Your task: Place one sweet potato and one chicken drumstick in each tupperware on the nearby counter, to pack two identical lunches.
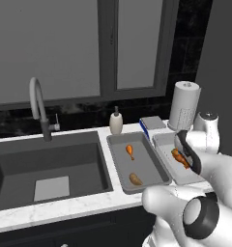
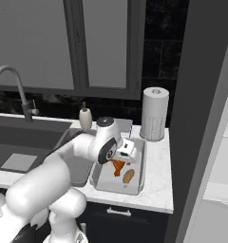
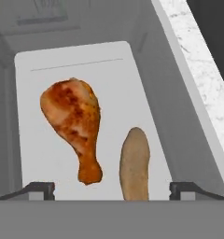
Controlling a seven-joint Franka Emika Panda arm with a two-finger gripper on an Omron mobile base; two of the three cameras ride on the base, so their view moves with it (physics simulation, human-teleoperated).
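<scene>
Grey trays sit side by side on the counter (image 1: 65,207) in the left base view: the left tupperware (image 1: 119,166) holds a chicken drumstick (image 1: 130,151) and a sweet potato (image 1: 135,179), while the arm partly hides the right tupperware (image 1: 162,143), where you can make out a second drumstick (image 1: 180,157).

From the right base view, the gripper (image 2: 127,151) hovers over that right tray (image 2: 135,186), above its drumstick (image 2: 118,167) and sweet potato (image 2: 128,176).

Looking along the hand, both finger tips (image 3: 39,189) stand wide apart with nothing between them; the drumstick (image 3: 76,123) and sweet potato (image 3: 135,163) lie on the tray floor (image 3: 48,65), just beside each other. Both lunches look packed, so lift straight up and keep the fingers clear of the food and the sloped wall.
</scene>
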